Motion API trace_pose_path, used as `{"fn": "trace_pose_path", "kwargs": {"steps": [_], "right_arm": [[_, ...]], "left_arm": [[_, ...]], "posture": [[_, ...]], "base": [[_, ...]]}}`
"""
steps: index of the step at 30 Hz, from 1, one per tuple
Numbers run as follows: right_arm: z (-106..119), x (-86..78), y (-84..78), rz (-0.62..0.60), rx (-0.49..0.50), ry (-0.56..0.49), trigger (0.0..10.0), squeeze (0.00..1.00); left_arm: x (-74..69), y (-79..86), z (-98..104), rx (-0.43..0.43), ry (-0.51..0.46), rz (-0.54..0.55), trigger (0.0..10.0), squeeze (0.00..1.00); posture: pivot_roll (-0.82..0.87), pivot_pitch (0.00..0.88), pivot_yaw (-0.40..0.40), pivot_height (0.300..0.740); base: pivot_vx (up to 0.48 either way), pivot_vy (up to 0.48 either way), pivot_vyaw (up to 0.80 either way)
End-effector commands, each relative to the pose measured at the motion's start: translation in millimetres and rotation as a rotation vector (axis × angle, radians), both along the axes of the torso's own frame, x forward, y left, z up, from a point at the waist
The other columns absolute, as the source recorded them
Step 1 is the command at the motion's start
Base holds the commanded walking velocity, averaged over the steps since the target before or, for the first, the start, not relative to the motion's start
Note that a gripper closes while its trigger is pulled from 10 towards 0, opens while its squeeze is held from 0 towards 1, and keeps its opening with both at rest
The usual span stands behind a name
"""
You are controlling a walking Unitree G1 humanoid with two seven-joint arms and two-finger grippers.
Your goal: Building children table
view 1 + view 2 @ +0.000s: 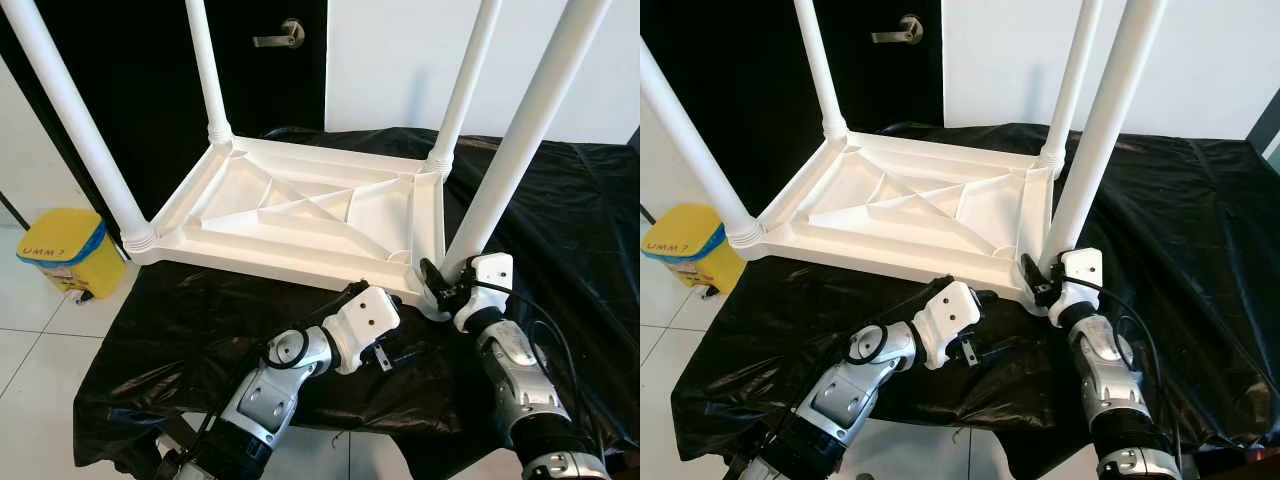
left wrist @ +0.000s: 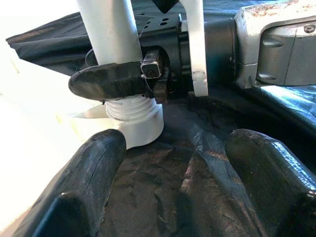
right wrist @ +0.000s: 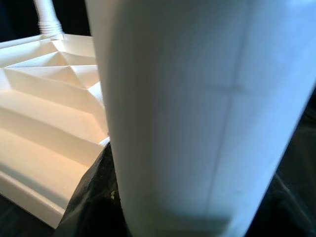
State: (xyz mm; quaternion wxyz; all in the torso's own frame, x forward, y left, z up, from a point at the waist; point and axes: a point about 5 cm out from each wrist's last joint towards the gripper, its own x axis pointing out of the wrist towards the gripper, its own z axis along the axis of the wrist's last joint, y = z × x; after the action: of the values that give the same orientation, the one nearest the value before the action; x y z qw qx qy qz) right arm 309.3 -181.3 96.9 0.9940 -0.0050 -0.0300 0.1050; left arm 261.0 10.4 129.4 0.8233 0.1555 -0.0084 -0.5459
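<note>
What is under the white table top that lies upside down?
Under the table top a black sheet is spread, wrinkled, hanging over the near edge. Whatever supports the sheet is covered. The right hand grips the near right leg at its base.

We record two silver jointed arms, each ending in a white wrist housing. The left gripper (image 2: 173,173) and right gripper (image 1: 440,283) carry long black fingers (image 2: 91,182). A black cable loops along the right forearm; round joint caps show at the left elbow.
</note>
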Motion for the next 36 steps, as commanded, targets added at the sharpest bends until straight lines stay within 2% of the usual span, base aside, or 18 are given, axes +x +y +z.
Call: {"fn": "trace_pose_path", "kwargs": {"steps": [1, 3, 4, 6, 7, 8, 9, 11, 13, 20, 21, 22, 23, 29, 31, 32, 35, 36], "right_arm": [[-27, -8.2, 1.1, -0.102, -0.009, 0.137, 10.0, 0.00], [-30, -10.0, 1.2, -0.236, 0.001, 0.150, 10.0, 0.00], [-30, -10.0, 1.2, -0.236, 0.001, 0.150, 10.0, 0.00], [-30, -13.9, 2.0, -0.371, 0.041, 0.148, 10.0, 0.00], [-30, -13.9, 2.0, -0.371, 0.041, 0.148, 10.0, 0.00], [-31, -15.8, 3.5, -0.428, 0.069, 0.154, 10.0, 0.00], [-31, -17.5, 9.1, -0.436, 0.084, 0.163, 10.0, 0.00], [-29, -18.0, 21.0, -0.364, 0.077, 0.151, 10.0, 0.00], [-27, -18.4, 23.8, -0.341, 0.065, 0.142, 10.0, 0.00], [-13, -19.7, 12.0, -0.368, 0.015, 0.049, 10.0, 0.00], [-12, -19.7, 11.3, -0.364, 0.009, 0.044, 10.0, 0.43], [-12, -19.7, 11.3, -0.364, 0.009, 0.044, 10.0, 0.43], [-12, -20.4, 10.9, -0.358, 0.006, 0.044, 10.0, 1.00], [-9, -21.9, 9.1, -0.343, 0.009, 0.040, 10.0, 1.00], [-5, -25.4, 4.4, -0.236, 0.020, 0.025, 10.0, 1.00], [-3, -27.8, -0.2, -0.171, 0.030, 0.022, 10.0, 0.00], [-2, -29.4, -3.4, -0.128, 0.036, 0.020, 10.0, 0.00], [0, -30.8, -8.5, -0.074, 0.018, 0.014, 10.0, 0.00]], "left_arm": [[2.3, -1.6, 2, -0.007, -0.017, 0.054, 10.0, 0.00], [2.1, -2.2, 1, -0.009, -0.013, 0.050, 10.0, 0.00], [2.1, -2.2, 1, -0.009, -0.013, 0.050, 10.0, 0.00], [1.7, -1.8, 0, -0.004, -0.013, 0.047, 10.0, 0.00], [1.7, -1.8, 0, -0.004, -0.013, 0.047, 10.0, 0.00], [2.6, -1.6, 0, -0.001, -0.014, 0.047, 10.0, 0.00], [4.1, -2.0, 1, -0.002, -0.015, 0.050, 10.0, 0.00], [6.9, -3.0, 2, -0.004, -0.020, 0.056, 10.0, 0.00], [7.4, -3.4, 2, -0.005, -0.021, 0.057, 10.0, 0.00], [6.3, -1.6, 2, -0.007, -0.020, 0.061, 10.0, 0.00], [5.9, -1.8, 1, -0.005, -0.019, 0.059, 10.0, 0.00], [5.9, -1.8, 1, -0.005, -0.019, 0.059, 10.0, 0.00], [5.2, -2.3, 1, -0.005, -0.018, 0.057, 10.0, 0.00], [5.1, -3.3, 1, -0.005, -0.018, 0.047, 10.0, 0.00], [9.2, -2.7, 3, -0.001, -0.025, 0.042, 10.0, 0.00], [10.7, -2.7, 4, 0.000, -0.028, 0.038, 10.0, 0.00], [11.6, -2.8, 5, 0.000, -0.030, 0.036, 10.0, 0.00], [11.6, -3.3, 5, 0.000, -0.031, 0.032, 10.0, 0.00]], "posture": [[-0.13, 0.051, -0.011, 0.740], [-0.14, 0.057, -0.015, 0.740], [-0.14, 0.057, -0.015, 0.740], [-0.14, 0.050, -0.016, 0.740], [-0.14, 0.050, -0.016, 0.740], [-0.14, 0.050, -0.016, 0.740], [-0.14, 0.048, -0.016, 0.740], [-0.15, 0.047, -0.015, 0.740], [-0.15, 0.047, -0.015, 0.740], [-0.14, 0.048, -0.014, 0.740], [-0.14, 0.044, -0.012, 0.740], [-0.14, 0.044, -0.012, 0.740], [-0.15, 0.043, -0.008, 0.740], [-0.15, 0.044, -0.007, 0.740], [-0.17, 0.038, 0.003, 0.740], [-0.18, 0.036, 0.007, 0.740], [-0.18, 0.036, 0.007, 0.740], [-0.19, 0.034, 0.012, 0.740]], "base": [[0.000, 0.000, 0.00], [0.000, 0.000, 0.00], [0.000, 0.000, 0.00], [0.000, 0.000, 0.00], [0.000, 0.000, 0.00], [0.000, 0.000, 0.00], [0.000, 0.000, 0.00], [0.000, 0.000, 0.00], [0.000, 0.000, 0.00], [0.000, 0.000, 0.00], [0.000, 0.000, 0.00], [0.000, 0.000, 0.00], [0.000, 0.000, 0.00], [0.000, 0.000, 0.00], [0.000, 0.000, 0.00], [0.000, 0.000, 0.00], [0.000, 0.000, 0.00], [0.000, 0.000, 0.00]]}}
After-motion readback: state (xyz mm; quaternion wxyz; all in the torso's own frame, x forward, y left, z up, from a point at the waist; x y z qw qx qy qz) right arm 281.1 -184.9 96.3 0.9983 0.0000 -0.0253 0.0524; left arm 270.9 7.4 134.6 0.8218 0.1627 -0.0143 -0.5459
